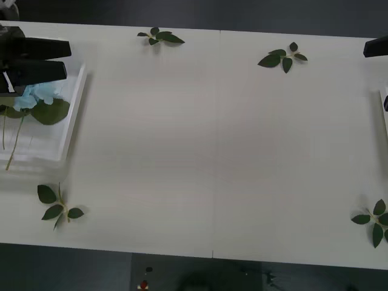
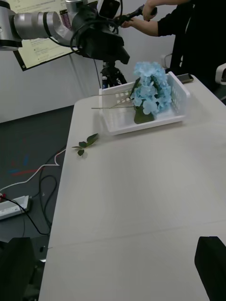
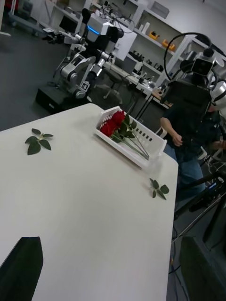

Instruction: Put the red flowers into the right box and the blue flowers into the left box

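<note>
The blue flowers (image 1: 35, 94) lie heaped in the left box (image 1: 71, 124), a white slotted basket at the table's left edge; the right wrist view shows the blue flowers (image 2: 150, 91) piled in that left box (image 2: 117, 126). My left gripper (image 1: 68, 59) hovers open over the box's far end, holding nothing. The red flowers (image 3: 113, 125) lie in the right box (image 3: 147, 141), stems towards the near edge. A thin rim of the right box (image 1: 384, 103) shows at the table's right edge. My right gripper (image 1: 376, 47) is held above that side, open and holding nothing.
Loose green leaf sprigs lie on the white table: a sprig at the far left (image 1: 160, 36), a sprig at the far right (image 1: 284, 59), a sprig at the near left (image 1: 57, 206) and a sprig at the near right (image 1: 374, 221). The table's wide middle is bare.
</note>
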### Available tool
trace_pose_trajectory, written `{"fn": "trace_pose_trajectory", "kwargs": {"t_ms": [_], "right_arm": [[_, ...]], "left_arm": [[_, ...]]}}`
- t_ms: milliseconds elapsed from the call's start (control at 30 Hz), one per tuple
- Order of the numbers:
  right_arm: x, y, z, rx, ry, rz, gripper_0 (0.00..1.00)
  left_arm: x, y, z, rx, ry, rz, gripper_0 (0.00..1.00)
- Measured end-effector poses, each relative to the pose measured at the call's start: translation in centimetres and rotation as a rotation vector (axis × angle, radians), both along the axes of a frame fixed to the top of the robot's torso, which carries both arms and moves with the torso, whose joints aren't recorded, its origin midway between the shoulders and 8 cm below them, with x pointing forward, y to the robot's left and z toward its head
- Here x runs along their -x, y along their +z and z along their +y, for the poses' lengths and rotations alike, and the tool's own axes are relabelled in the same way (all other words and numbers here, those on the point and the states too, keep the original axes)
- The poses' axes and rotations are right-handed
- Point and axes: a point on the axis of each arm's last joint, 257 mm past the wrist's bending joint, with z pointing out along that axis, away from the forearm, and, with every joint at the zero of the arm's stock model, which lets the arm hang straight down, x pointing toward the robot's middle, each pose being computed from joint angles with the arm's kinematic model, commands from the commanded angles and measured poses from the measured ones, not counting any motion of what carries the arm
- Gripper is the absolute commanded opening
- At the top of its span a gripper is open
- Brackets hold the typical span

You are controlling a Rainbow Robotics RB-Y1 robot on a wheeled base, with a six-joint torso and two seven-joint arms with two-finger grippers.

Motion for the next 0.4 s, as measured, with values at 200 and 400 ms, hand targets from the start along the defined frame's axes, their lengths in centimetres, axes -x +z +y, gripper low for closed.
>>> {"fn": "trace_pose_trajectory", "kwargs": {"t_ms": [200, 400], "right_arm": [[0.00, 0.00, 0.00, 0.000, 0.000, 0.000, 1.00], [0.00, 0.00, 0.00, 0.000, 0.000, 0.000, 1.00]], "left_arm": [[0.32, -0.04, -0.38, -0.007, -0.011, -0.006, 0.84], [0.32, -0.04, -0.38, -0.007, -0.011, -0.006, 0.84]]}}
